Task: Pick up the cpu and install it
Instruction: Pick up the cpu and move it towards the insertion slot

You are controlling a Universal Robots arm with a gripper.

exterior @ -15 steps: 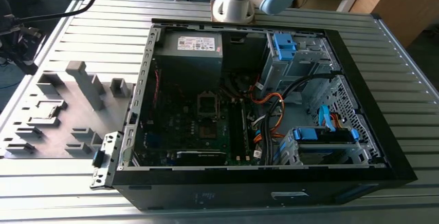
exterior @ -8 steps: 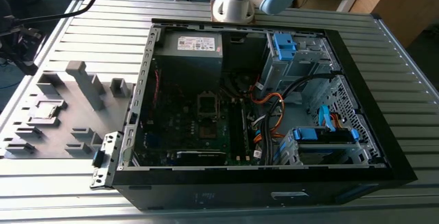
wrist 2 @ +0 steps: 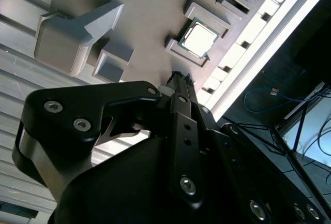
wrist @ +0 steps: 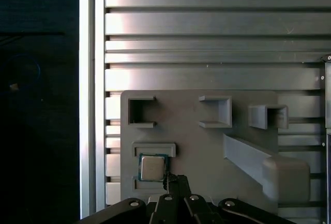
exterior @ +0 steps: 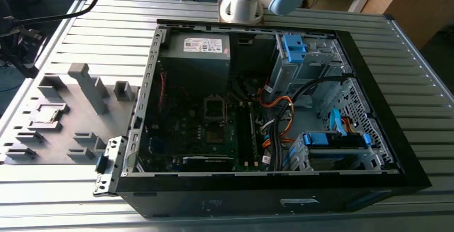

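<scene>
hand [wrist: 173, 181]: fingers drawn together with nothing held; the tips are poised above the grey plate, just beside the cpu [wrist: 152, 167] and not over it.
cpu: lies flat, metal top up, in its nest [wrist: 153, 149], untouched.
centring: the hand looks off to one side, so I would square it over the cpu before descending.
grip: open enough to straddle it, close on the edges the nest walls leave free, and lift level.
plate [exterior: 78, 125]: in the exterior view, it sits at nine o'clock of the computer case [exterior: 284, 189], on the slatted surface [exterior: 426, 109].
socket [exterior: 215, 110]: mid-case, well apart from the cpu.
</scene>
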